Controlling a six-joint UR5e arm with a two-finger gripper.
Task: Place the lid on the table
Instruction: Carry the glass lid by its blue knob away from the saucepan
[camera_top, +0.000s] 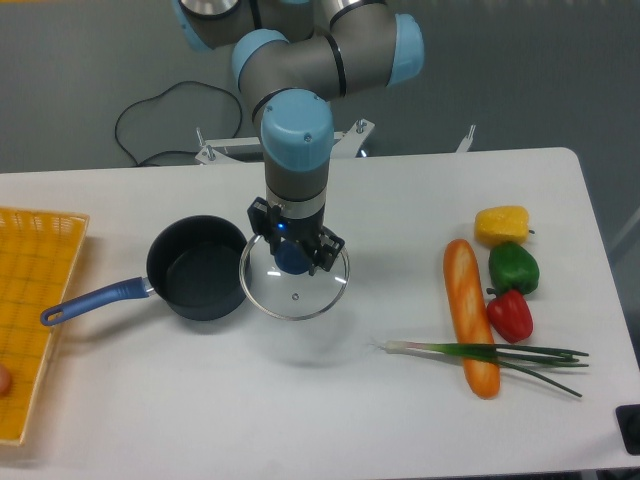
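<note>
Gripper clamped on the blue knob of the glass lid, just right of the dark blue saucepan, rims overlapping in view. Not resting on the white tabletop but held above. Left: yellow plastic basket. Well apart, right: baguette, spring onion, yellow, green and red peppers.

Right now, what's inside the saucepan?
The saucepan looks empty: dark bare bottom, nothing in it. Its right edge is overlapped by the lid, held at the knob by the gripper; through the glass, only white table.
</note>
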